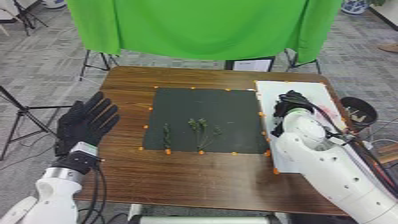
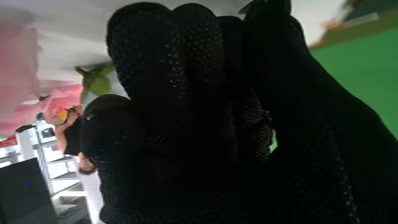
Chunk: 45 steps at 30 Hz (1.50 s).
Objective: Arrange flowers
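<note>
In the head view, my right hand [image 1: 291, 102] is over the white board [image 1: 282, 162] at the table's right side. Pink blooms [image 1: 328, 111] lie just beyond it, partly hidden by the arm. The dark mat [image 1: 182, 105] at the middle bears thin green stems: one [image 1: 167, 136] at its left and a small group [image 1: 201, 131] near its front. My left hand [image 1: 84, 122] is held at the table's left edge, fingers straight and spread. In the right wrist view, my right hand [image 2: 200, 85] has curled fingers; beside them are pink petals [image 2: 19, 75] and a green leaf [image 2: 98, 82].
A dark round container [image 1: 358, 111] stands off the table's right edge. Orange markers line the mat and board. Cables run along both arms. A green cloth [image 1: 204, 27] hangs beyond the table's far edge, with tripod legs behind and at the left.
</note>
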{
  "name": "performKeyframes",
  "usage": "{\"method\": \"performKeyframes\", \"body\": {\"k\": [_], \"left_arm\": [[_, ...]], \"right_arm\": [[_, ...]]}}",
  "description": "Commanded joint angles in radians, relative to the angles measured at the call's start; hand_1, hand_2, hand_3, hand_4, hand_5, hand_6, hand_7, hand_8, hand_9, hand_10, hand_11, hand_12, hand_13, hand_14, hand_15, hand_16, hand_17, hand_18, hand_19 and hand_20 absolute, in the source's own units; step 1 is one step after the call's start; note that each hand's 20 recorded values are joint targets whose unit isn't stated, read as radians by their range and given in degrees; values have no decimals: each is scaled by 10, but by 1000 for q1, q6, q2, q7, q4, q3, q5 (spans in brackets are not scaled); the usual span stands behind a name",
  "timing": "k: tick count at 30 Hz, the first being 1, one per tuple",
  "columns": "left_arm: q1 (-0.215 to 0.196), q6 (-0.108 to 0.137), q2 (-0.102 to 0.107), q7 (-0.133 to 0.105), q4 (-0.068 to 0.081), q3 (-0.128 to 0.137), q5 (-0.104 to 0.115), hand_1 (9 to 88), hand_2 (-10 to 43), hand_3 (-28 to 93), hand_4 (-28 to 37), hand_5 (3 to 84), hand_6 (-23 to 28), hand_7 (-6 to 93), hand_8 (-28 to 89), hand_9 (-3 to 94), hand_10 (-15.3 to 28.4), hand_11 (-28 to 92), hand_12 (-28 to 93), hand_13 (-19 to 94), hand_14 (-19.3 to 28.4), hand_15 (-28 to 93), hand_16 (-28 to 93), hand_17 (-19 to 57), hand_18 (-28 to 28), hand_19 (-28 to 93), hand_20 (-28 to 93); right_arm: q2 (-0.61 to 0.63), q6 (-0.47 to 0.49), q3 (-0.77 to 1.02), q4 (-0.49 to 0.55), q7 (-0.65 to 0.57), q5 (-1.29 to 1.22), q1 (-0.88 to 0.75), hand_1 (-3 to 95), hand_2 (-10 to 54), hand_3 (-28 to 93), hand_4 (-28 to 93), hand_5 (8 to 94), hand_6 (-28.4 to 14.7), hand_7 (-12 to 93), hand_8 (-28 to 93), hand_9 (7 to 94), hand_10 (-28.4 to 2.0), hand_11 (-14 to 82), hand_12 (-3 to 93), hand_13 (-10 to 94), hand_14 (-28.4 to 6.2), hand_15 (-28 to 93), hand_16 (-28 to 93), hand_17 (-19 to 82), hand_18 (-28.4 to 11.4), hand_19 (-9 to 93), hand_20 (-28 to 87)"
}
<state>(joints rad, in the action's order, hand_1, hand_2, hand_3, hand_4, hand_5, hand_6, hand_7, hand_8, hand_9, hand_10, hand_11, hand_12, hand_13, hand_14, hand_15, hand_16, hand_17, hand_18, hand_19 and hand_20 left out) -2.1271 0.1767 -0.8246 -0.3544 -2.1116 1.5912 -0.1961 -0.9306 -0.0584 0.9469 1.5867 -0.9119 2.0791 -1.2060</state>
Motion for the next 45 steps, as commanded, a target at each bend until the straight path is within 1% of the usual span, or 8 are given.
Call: {"method": "performKeyframes", "body": {"k": [1,7,13,19,24,26,33,45], "left_arm": [[-18,-15,-4,-1,-1,6,9,262,131,738,-283,402,85,82,-73,319,148,153,104,207,154,273,-63,-49,124,285,77],[-29,-12,-1,-5,-6,15,11,261,131,739,-283,400,84,82,-72,318,148,154,105,207,154,274,-63,-49,124,285,76],[-43,-9,10,-8,-10,32,10,261,131,738,-283,399,84,80,-72,317,148,152,103,207,154,274,-64,-49,124,284,75],[-40,-11,11,-2,-7,29,4,261,131,737,-283,399,84,81,-71,318,148,152,105,207,154,272,-63,-49,124,285,77],[-34,-12,7,6,-4,26,-1,262,131,737,-283,399,84,80,-72,318,148,152,105,207,154,271,-62,-49,124,284,76],[-37,-2,8,7,-4,25,-5,262,131,737,-283,399,83,81,-71,318,149,152,105,207,154,271,-62,-50,124,285,77],[-33,-5,0,18,-2,24,-14,262,133,735,-283,401,85,82,-72,318,148,154,105,207,154,273,-62,-51,125,286,77],[-45,0,-3,17,-8,31,-8,262,134,735,-283,400,86,86,-70,318,148,153,106,207,154,273,-63,-50,125,287,76]], "right_arm": [[38,-62,33,99,14,23,7,473,-95,780,-78,770,-48,443,193,919,-105,171,377,936,-50,375,348,641,-151,931,191],[53,-58,81,238,-4,-18,-59,474,-95,782,-76,773,-51,435,201,923,-105,168,383,937,-50,378,351,641,-151,932,194],[5,-56,107,371,-110,-57,-149,477,-95,775,-83,769,-44,438,204,922,-107,169,387,937,-51,377,359,638,-156,932,204],[-14,-40,62,443,-80,-41,-217,481,-95,770,-81,769,-43,436,206,919,-112,175,384,937,-52,377,366,636,-161,932,225],[-52,-86,38,441,-72,-36,-245,481,-95,766,-78,767,-41,435,207,917,-113,179,382,936,-53,379,371,636,-162,932,232],[-68,-65,27,421,-72,-15,-254,478,-95,766,-76,763,-38,440,211,916,-114,183,383,935,-53,380,373,635,-162,932,234],[-104,-18,22,387,-123,-56,-284,477,-95,758,-90,747,-29,463,201,906,-116,204,375,930,-53,393,376,627,-164,932,254],[-130,8,17,361,-178,-63,-275,469,-95,744,-109,734,-26,465,183,896,-129,236,348,931,-51,415,367,635,-165,932,273]]}}
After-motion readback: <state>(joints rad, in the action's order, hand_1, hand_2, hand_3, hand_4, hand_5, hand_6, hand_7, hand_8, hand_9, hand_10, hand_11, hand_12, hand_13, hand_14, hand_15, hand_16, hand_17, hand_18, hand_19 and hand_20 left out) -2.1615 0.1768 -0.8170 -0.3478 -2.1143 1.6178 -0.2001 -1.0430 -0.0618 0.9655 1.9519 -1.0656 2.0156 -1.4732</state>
